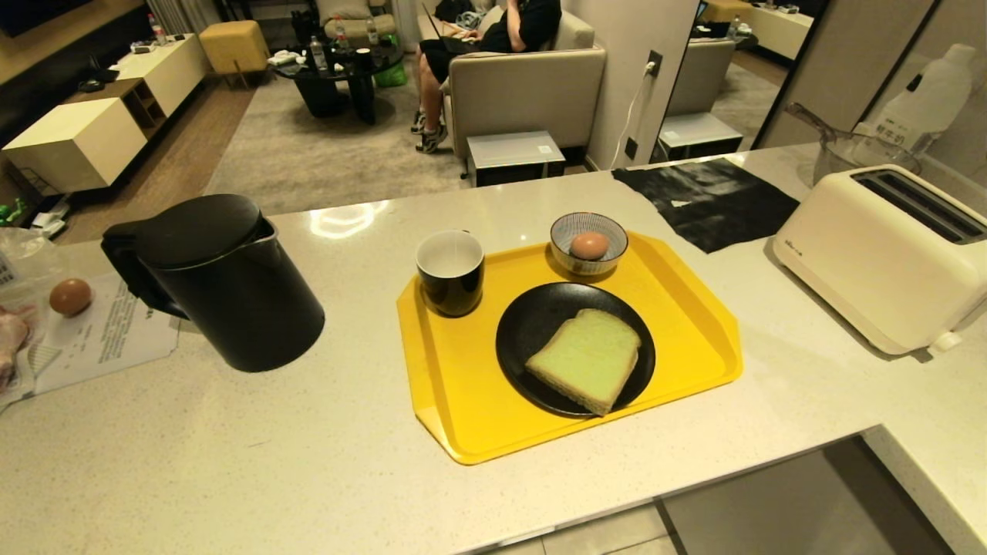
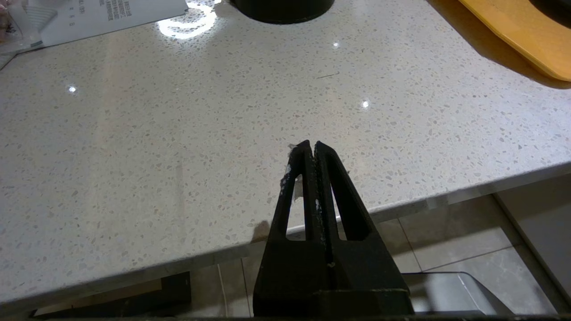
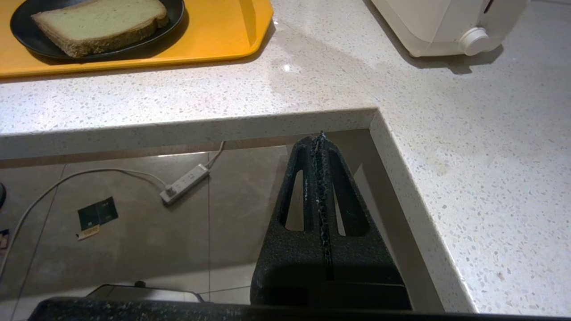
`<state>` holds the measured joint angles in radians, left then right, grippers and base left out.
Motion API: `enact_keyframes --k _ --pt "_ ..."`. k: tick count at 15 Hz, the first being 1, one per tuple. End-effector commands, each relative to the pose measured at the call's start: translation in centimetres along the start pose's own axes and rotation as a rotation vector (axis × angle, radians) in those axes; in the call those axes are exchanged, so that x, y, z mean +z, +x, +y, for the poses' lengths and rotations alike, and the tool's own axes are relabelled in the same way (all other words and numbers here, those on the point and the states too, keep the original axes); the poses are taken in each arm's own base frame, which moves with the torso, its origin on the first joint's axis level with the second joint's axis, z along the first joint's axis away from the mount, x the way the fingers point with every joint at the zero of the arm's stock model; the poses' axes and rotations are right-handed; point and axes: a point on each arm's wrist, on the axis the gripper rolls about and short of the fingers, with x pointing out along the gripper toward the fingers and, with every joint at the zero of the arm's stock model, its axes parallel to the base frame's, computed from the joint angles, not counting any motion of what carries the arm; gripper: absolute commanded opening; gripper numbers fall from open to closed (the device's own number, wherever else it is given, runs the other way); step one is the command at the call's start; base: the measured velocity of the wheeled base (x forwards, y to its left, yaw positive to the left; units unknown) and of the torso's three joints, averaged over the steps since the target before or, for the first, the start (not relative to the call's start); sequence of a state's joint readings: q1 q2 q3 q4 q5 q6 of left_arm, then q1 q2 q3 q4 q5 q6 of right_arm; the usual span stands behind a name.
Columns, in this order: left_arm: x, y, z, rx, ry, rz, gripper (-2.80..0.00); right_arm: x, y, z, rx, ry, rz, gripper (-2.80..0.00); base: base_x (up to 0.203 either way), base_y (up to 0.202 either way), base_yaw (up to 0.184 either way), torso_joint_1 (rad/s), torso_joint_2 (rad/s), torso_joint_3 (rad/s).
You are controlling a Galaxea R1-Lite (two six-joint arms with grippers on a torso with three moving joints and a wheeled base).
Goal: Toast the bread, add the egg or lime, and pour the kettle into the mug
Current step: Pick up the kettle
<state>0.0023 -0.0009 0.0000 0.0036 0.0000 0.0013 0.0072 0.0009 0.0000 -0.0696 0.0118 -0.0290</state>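
Observation:
A pale green slice of bread [image 1: 587, 357] [image 3: 100, 24] lies on a black plate [image 1: 532, 324] on a yellow tray [image 1: 455, 385]. The black mug [image 1: 451, 274] with a white inside stands at the tray's far left. An egg [image 1: 590, 245] sits in a small striped bowl [image 1: 588, 231] at the tray's back. The tall black kettle [image 1: 224, 281] stands on the counter left of the tray. Neither arm shows in the head view. My left gripper [image 2: 311, 145] is shut and empty over the counter's near edge. My right gripper [image 3: 320, 138] is shut and empty, by the counter's inner corner.
A cream toaster [image 1: 887, 254] [image 3: 446, 22] stands at the right with its slots up. A second egg [image 1: 70, 296] and papers [image 1: 100, 331] lie far left. A black cloth [image 1: 705, 196] lies behind the tray. A person sits on a sofa beyond the counter. A power strip [image 3: 185, 183] lies on the floor.

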Motion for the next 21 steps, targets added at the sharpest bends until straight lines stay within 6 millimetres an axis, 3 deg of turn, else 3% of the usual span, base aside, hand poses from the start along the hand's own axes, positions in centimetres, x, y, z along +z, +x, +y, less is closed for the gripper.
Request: enact_keyframes --k 1,11,18,21 --pt "0.0 0.0 0.0 0.001 0.0 0.0 -2.8 -0.7 0.2 0.0 0.002 0.002 0.027 -2.8 0.0 0.0 0.0 0.0 0.0 0.0" --pt "0.6 -0.2 0.0 0.008 0.018 -0.024 -2.8 -0.7 0.2 0.0 0.0 0.002 0.027 -2.8 0.0 0.0 0.0 0.0 0.0 0.0" --pt "9.3 -5.0 0.2 0.082 0.05 -0.252 -2.8 -0.7 0.2 0.0 0.002 0.002 0.027 -2.8 0.0 0.0 0.0 0.0 0.0 0.0" --pt "13.9 -7.0 0.3 0.112 0.047 -0.303 -2.8 -0.7 0.2 0.0 0.0 0.002 0.027 -2.8 0.0 0.0 0.0 0.0 0.0 0.0"
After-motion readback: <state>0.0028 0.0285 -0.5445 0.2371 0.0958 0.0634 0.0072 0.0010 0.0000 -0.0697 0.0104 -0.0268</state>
